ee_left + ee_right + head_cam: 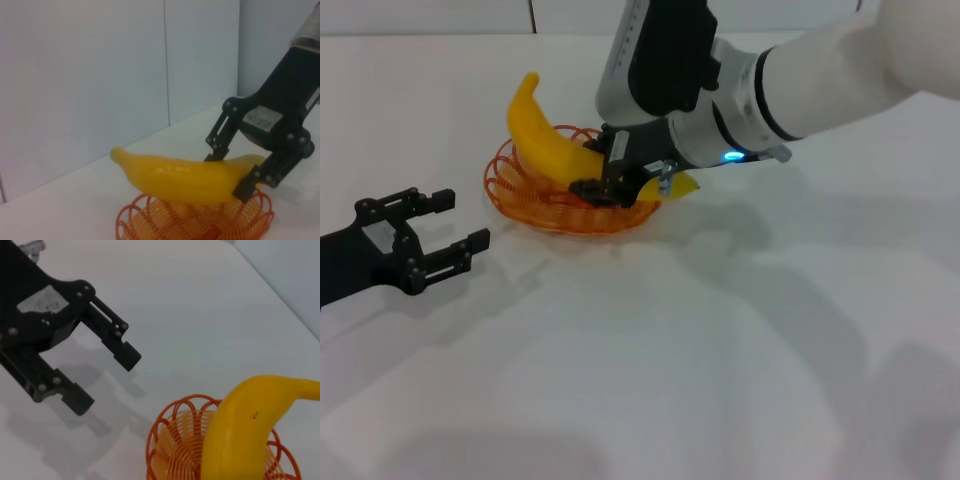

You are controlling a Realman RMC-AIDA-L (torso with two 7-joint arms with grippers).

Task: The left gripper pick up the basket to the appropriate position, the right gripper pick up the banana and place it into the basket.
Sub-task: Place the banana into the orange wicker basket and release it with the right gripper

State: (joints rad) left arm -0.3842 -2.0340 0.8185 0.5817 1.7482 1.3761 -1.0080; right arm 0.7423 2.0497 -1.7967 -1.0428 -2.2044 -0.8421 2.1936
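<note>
1. Two grippers shared the white table (740, 360) as the placing step neared its close: the right gripper (620, 178) clasped the banana (548, 145) across its nearer part, one finger on each side, directly over the basket (520, 200).
2. Seen from the left wrist, the banana (185, 175) lay lengthwise just above the orange wire basket (200, 220), pinched by the right gripper (227, 172) near one end; whether its underside already touched the loops could not be told.
3. Off to one side, close beside the basket, the left gripper (430, 240) rested low over the table with its fingers spread wide and nothing between them; the right wrist camera showed the same open left gripper (107, 375) beside the basket (175, 440) and the banana (245, 435).
4. Judged from this, the basket was already positioned and only the release remained.
5. Next would come a careful parting of the right fingers, then a straight lift clear, since the long fruit overhung the scalloped rim and might roll out.
</note>
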